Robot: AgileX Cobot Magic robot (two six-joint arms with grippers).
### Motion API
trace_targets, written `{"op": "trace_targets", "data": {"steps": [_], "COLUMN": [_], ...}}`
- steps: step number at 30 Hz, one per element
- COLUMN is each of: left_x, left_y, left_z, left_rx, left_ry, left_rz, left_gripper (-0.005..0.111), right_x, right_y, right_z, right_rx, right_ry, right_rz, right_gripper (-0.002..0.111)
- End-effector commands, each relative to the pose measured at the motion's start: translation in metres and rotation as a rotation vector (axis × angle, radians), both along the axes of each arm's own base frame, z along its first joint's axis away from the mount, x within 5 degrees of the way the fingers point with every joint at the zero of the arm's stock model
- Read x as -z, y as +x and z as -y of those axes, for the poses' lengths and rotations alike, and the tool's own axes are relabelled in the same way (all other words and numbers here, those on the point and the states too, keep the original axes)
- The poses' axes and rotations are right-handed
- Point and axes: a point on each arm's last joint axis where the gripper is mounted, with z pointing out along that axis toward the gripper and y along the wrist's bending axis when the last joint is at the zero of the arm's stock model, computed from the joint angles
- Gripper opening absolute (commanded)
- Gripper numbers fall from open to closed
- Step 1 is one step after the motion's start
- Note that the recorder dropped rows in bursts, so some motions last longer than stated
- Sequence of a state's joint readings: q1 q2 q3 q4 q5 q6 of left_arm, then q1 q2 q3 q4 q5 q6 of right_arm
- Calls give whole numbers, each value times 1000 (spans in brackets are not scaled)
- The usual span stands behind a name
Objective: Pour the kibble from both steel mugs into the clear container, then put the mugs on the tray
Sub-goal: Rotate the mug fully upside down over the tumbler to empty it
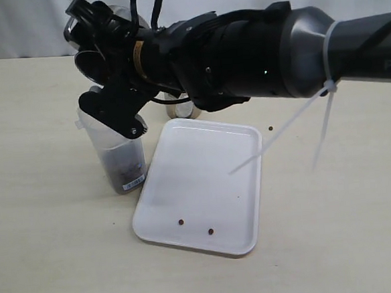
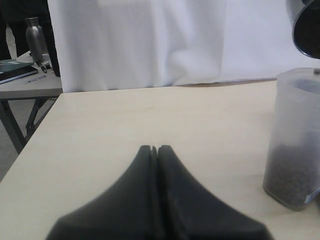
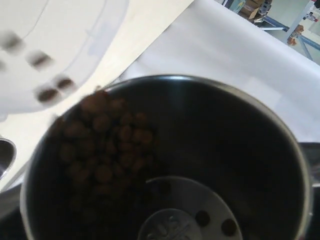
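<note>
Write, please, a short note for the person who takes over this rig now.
Left gripper: jaws shut, empty, above the table.
Right gripper: closed on a steel mug tilted over the clear container; kibble is pouring out.
Container partly filled. Tray holds no mug, only two stray pellets; another pellet lies on the table.
Second mug, it seems, behind the arm; contents hidden.
To do: finish pouring, put both mugs on the tray.

Exterior elevated, wrists close, clear container point(image 1: 119, 162) seemingly shared
</note>
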State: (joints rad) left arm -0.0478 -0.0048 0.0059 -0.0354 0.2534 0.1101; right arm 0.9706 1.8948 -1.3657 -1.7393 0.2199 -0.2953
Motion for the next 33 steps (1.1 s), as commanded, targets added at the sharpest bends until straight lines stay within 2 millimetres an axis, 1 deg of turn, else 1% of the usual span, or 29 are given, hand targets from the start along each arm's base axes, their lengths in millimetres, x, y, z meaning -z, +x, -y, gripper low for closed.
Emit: {"op": "trace_targets", "data": {"steps": [1,8,14,24,29,33], "left_x": [-3,-3,-3,-3,-3,-3], "left_y": [0,0,0,0,0,0], "left_z": [0,0,0,0,0,0], "left_rx": [-2,-2,-2,-2,-2,-2], "left_ry": [-4,-4,-4,-4,-4,-4], "left_rz": [12,12,12,12,12,12], "left_gripper": [0,0,0,0,0,0], "right_x": [-4,-5,-5,-6,-6,-7], "right_y": [-10,-8,-20,-18,-26,-25], "right_z": [-5,-4,-12,-11,-16,-14], "right_rx": [-4,15,-32,-23,-49,-28], "right_ry": [-3,-6,-46,-84,-95,-113], "right_rz": [27,38,78,122,134,160], "right_gripper": [5,5,5,5,5,5]}}
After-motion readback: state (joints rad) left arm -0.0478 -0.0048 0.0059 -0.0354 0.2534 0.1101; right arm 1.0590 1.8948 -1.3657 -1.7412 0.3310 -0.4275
